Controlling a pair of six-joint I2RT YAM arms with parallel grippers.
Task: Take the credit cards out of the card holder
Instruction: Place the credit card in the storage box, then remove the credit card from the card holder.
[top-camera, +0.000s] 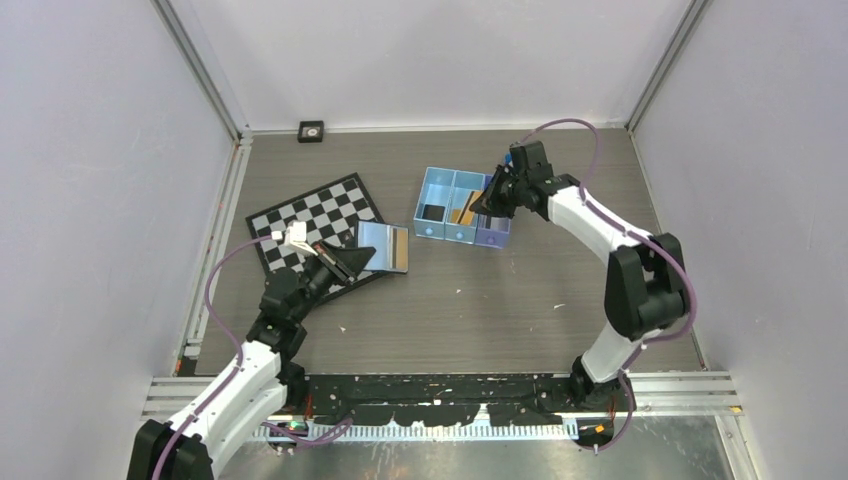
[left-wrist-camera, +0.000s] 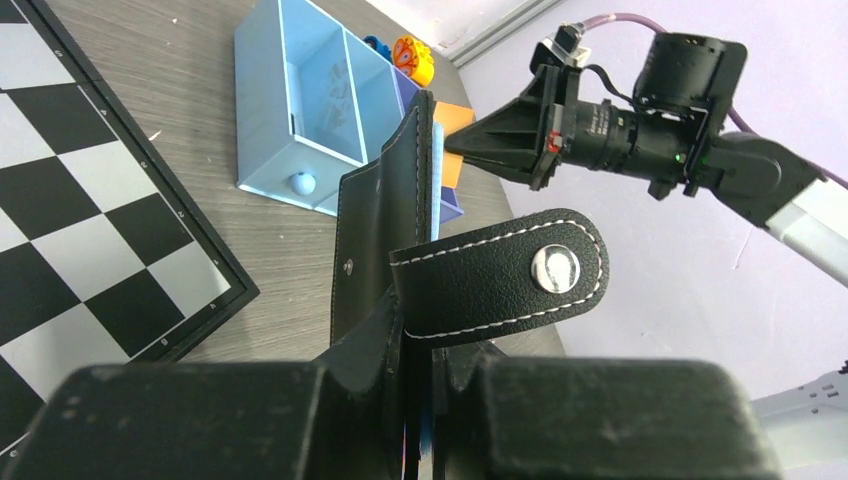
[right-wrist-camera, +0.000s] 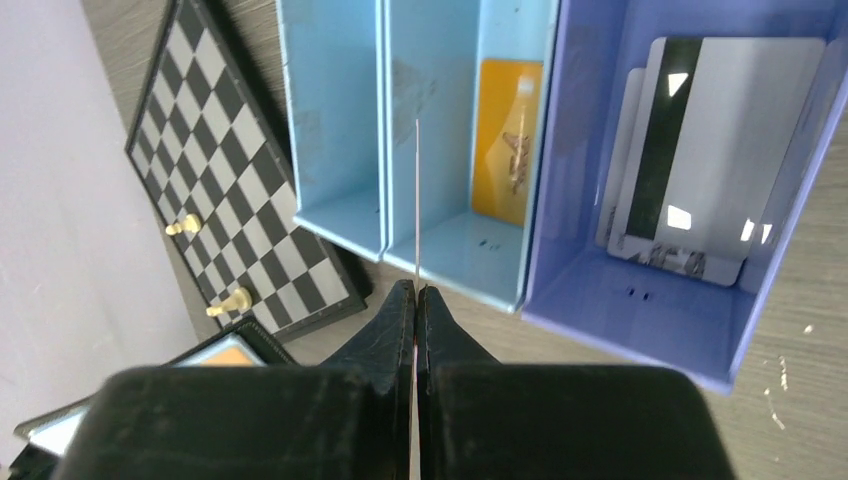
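The black card holder (top-camera: 383, 248) is held open in the air over the chessboard's right edge, its pale inner face up with an orange strip showing. My left gripper (top-camera: 350, 262) is shut on its near edge. In the left wrist view the holder (left-wrist-camera: 385, 230) stands between the fingers (left-wrist-camera: 200, 420), its snap strap (left-wrist-camera: 500, 275) hanging right. My right gripper (top-camera: 488, 200) hovers over the light-blue tray, shut on a thin card (right-wrist-camera: 417, 200) seen edge-on. A gold-orange card (right-wrist-camera: 508, 140) lies in the middle compartment. Silvery dark-striped cards (right-wrist-camera: 700, 140) lie in the purple one.
The three-compartment tray (top-camera: 450, 172) stands mid-table at the back. The chessboard (top-camera: 310, 215) lies left of it, with two pale pawns (right-wrist-camera: 235, 298) on it. Small toys (left-wrist-camera: 412, 58) sit behind the tray. A small black object (top-camera: 311, 131) rests at the back wall.
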